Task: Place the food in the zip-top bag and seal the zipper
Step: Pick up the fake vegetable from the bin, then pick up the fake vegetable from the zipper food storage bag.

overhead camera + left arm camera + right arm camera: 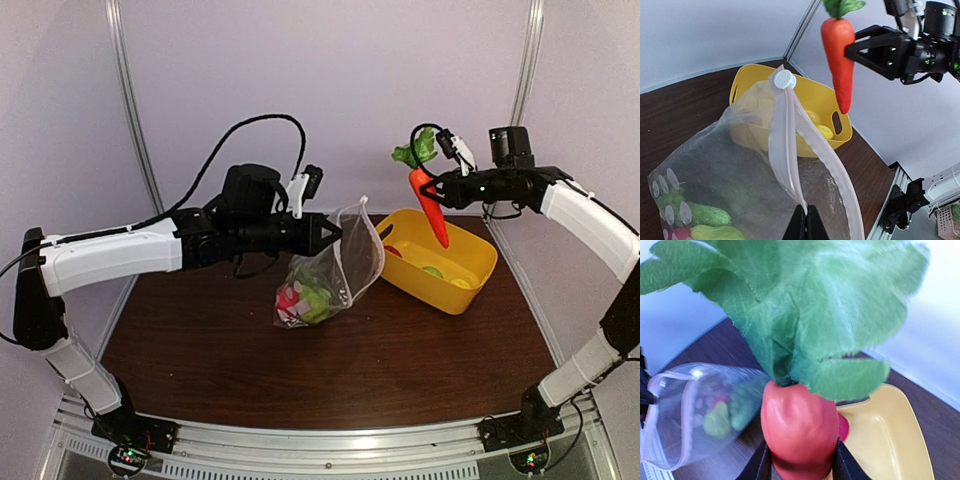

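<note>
My left gripper (335, 235) (807, 220) is shut on the zip-top bag's (335, 270) mouth edge and holds it up, open. The zipper (785, 135) strip runs up from my jaws to a white slider. Green and pink food (305, 298) lies in the bag's bottom, which rests on the table. My right gripper (430, 187) (801, 460) is shut on the orange carrot (432, 205) near its green top and holds it in the air, tip down, above the yellow basket's left end and right of the bag. The carrot also shows in the left wrist view (838, 60).
The yellow basket (470, 262) stands at the back right of the brown table, right of the bag, with red, green and yellow food (432, 270) in it. Pale walls enclose the table on three sides.
</note>
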